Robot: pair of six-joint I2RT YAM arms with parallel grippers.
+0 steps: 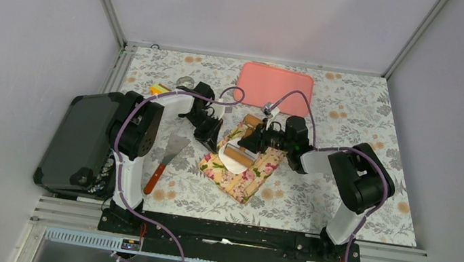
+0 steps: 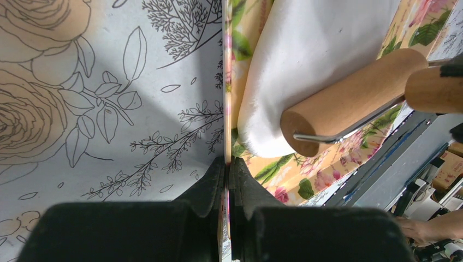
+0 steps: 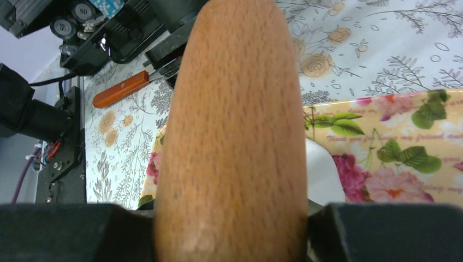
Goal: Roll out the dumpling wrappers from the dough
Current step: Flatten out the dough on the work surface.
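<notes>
A flowered mat [image 1: 246, 181] lies askew in the middle of the tabletop, with the dough [image 1: 232, 163] on its left half as a flat white sheet. In the left wrist view the dough [image 2: 316, 54] spreads almost to the mat [image 2: 284, 174] edge that the fingers hold. The left gripper [image 1: 211, 146] is closed on that thin left edge of the mat, its two pads pressed together around it [image 2: 227, 164]. The pin [image 1: 238, 152] rests with its wooden roller across the dough, touching it; a bent metal rod joins the roller [image 2: 349, 98] to the handle. The right gripper [image 1: 256, 141] is clamped on that handle, which fills the right wrist view [image 3: 229, 109] between the two black fingers [image 3: 76, 232]; a corner of dough [image 3: 319, 169] and the mat [image 3: 393, 142] show behind it. A pink tray [image 1: 275, 86] sits at the far edge of the tabletop. A scraper [image 1: 167, 159] with an orange handle lies left of the mat, and a black case [image 1: 77, 143] stands at the left edge.
</notes>
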